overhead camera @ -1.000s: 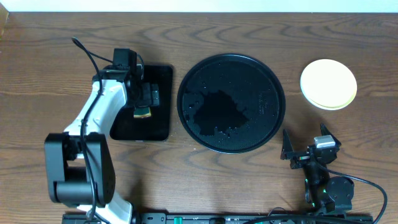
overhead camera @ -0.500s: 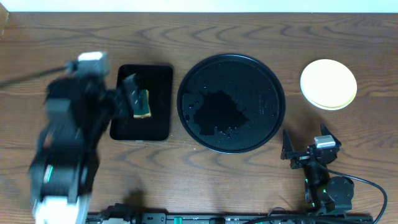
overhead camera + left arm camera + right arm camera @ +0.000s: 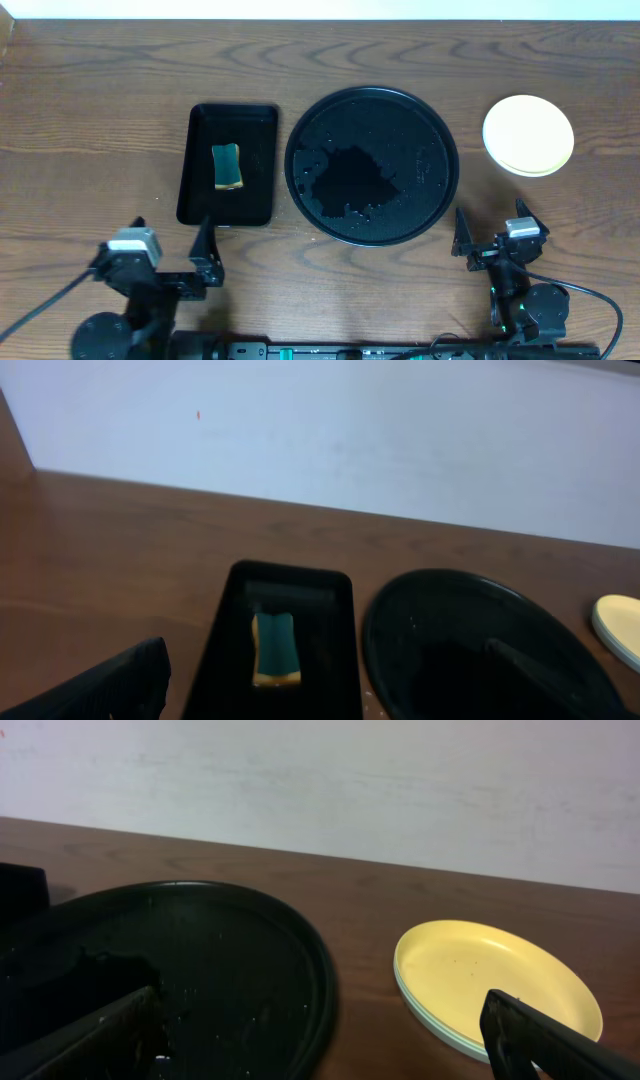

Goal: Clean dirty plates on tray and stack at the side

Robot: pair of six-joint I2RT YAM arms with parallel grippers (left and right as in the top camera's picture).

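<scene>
2 risks are judged from here. First, a few tiny specks are seen on the yellow plate [image 3: 497,980] atop the stack of plates [image 3: 528,135]. Whether they are dirt or water cannot be told. If they are dirt, the stack would have to be taken apart, and a wet, smooth rim could slip from the fingers. Second, a careless reach by the right hand [image 3: 491,215] could push the stack sideways, since it merely rests on the bare table [image 3: 100,80]. Droplets are spread over the round black tray [image 3: 400,115], which carries no plate, so the task is judged done or nearly so. The sponge [image 3: 227,166] lies in the rectangular black tray [image 3: 258,125].

Both hands are released, with fingers spread and nothing held. The stack lies beyond the right hand and a little to its right, apart from it. It sits near the round black tray's right rim without touching it. From the left hand [image 3: 173,232] the stack is well apart, across the whole round black tray.
</scene>
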